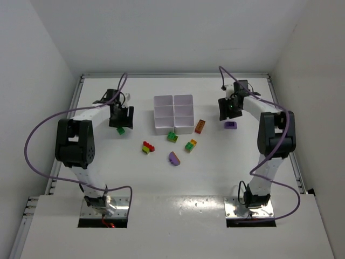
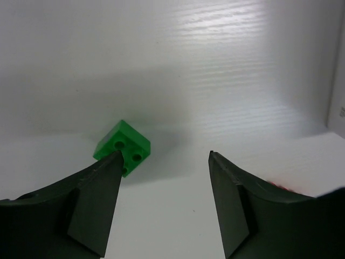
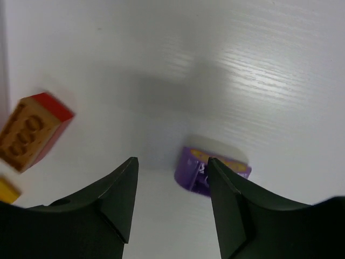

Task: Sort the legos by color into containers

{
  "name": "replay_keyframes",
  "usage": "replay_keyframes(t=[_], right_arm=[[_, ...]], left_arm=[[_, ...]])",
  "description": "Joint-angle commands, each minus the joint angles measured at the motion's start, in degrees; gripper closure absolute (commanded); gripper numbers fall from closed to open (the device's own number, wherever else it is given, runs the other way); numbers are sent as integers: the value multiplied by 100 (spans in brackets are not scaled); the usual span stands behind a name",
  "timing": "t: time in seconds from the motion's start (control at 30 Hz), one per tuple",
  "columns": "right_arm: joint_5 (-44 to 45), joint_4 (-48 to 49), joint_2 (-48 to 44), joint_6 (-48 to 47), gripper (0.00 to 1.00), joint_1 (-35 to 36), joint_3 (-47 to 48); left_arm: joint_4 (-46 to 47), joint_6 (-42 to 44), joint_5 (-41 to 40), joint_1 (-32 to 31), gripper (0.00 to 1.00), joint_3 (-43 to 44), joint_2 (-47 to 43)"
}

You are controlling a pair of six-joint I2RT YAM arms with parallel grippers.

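Reaching step. Left claw (image 2: pixel 164 156) spread, green brick (image 2: pixel 123 144) at one fingertip; right claw (image 3: pixel 172 162) spread, purple brick (image 3: pixel 190 174) likewise. Recentre, then pinch.

A white table (image 1: pixel 215 178) stands enclosed by plain white walls (image 1: pixel 161 32) at back and sides.

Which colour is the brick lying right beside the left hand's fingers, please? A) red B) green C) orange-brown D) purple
B: the left wrist view shows a green brick lying next to one fingertip of the open left hand, not gripped between the fingers.
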Motion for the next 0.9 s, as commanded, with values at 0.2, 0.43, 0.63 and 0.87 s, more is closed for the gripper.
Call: replay_keyframes(t=[0.2, 0.43, 0.63, 0.87], right_arm=[[-3265, -295, -2376, -4146, 50, 37, -892], [-4417, -2368, -1439, -7386, 44, 195, 73], [-4198, -2433, -690, -8143, 31, 555, 838], [-3751, -3775, 312, -9637, 31, 889, 1954]], left_arm=[[200, 809, 2018, 111, 25, -424, -1843], [-284, 1145, 2881, 164, 23, -107, -1772], [-284, 1092, 2935, 164, 23, 7, -1772], [-284, 1031, 2874, 217, 23, 7, -1667]])
